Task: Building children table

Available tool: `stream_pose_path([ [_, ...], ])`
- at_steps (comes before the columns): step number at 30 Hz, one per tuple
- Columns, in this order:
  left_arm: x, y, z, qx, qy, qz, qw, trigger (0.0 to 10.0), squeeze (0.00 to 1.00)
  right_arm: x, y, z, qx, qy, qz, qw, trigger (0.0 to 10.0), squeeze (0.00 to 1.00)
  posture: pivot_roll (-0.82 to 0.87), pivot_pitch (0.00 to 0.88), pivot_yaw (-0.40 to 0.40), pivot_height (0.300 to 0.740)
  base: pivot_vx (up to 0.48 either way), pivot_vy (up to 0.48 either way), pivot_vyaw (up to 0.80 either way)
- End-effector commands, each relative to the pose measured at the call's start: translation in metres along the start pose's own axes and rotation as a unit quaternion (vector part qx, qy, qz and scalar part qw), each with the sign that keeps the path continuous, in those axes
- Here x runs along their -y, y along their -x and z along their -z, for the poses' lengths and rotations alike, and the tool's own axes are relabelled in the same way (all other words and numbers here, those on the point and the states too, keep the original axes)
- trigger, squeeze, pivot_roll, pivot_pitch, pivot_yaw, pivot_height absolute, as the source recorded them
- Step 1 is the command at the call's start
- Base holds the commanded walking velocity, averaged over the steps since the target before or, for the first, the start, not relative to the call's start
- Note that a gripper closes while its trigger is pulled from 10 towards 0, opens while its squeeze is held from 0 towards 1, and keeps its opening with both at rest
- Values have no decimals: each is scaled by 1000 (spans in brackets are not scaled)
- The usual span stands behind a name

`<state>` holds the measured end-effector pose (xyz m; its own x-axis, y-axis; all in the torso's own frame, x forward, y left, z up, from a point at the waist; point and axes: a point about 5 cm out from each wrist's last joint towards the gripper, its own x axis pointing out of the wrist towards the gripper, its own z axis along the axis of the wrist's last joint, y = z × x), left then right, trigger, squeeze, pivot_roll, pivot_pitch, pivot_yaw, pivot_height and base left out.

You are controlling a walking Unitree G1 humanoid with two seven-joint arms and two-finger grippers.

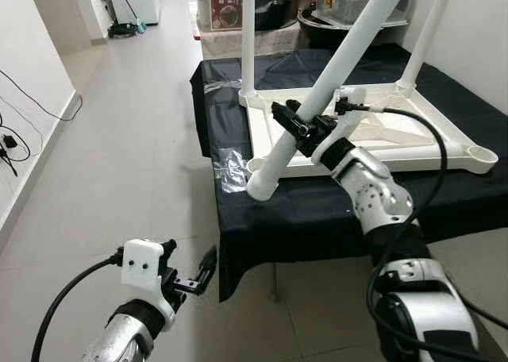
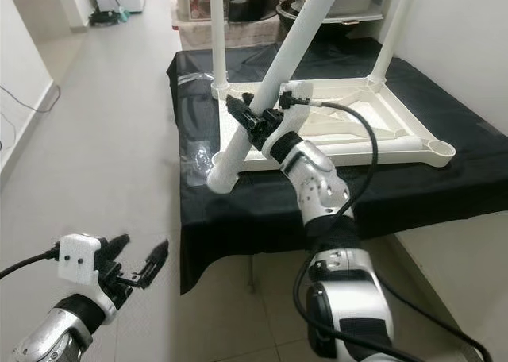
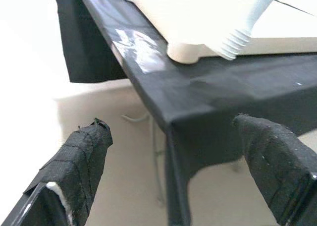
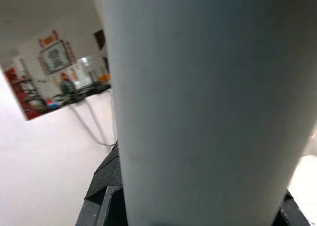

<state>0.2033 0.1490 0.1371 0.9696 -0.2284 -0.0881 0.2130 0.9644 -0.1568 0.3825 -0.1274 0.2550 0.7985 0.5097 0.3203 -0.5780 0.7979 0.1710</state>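
Left gripper point(image 1: 194, 276) is nearest the camera, a little above table height, just off the table's near left corner. Its fingers point(image 3: 81, 159) are apart, holding nothing; in the left wrist view they frame the corner of the black cloth point(image 3: 198, 102) and the hanging drape below it.

Right gripper point(image 1: 300, 126) is over the table, fingers clamped on a white leg point(image 1: 329, 88). The leg is tilted, its upper end leaning away to the right and out of frame. Its lower end point(image 1: 262, 186) shows a threaded tip in the left wrist view and sits just beside, possibly touching, the near left corner socket point(image 3: 185, 52) of the top; cannot tell whether it is seated. The right wrist view is close on the leg's pale surface, with dark finger edges at either side.

White top point(image 1: 397, 140) lies upside down on the cloth-covered table point(image 1: 317, 203). Two legs stand upright in the far sockets: one far left point(image 1: 248, 36), one far right point(image 1: 425, 32). The near right socket point(image 1: 482, 154) is open.

A clear plastic scrap point(image 1: 230, 170) lies on the cloth at the left edge. Boxes and bins point(image 1: 349, 1) stand beyond the table.
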Motion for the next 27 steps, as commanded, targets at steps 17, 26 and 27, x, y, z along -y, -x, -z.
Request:
stream_pose_path([
  [17, -10, -7, -31, 88, -53, -119, 987, 10000, 0, -24, 4, 6, 30, 81, 35, 996, 10000, 0, -41, 43, 4, 740, 0, 0, 0],
  [26, -12, -9, -42, 113, -68, -152, 980, 10000, 0, -29, 6, 5, 37, 96, 43, 994, 10000, 0, -38, 47, -2, 740, 0, 0, 0],
  [27, -12, -10, -43, 115, -70, -157, 978, 10000, 0, -30, 6, 5, 37, 99, 44, 993, 10000, 0, -36, 49, -5, 740, 0, 0, 0],
])
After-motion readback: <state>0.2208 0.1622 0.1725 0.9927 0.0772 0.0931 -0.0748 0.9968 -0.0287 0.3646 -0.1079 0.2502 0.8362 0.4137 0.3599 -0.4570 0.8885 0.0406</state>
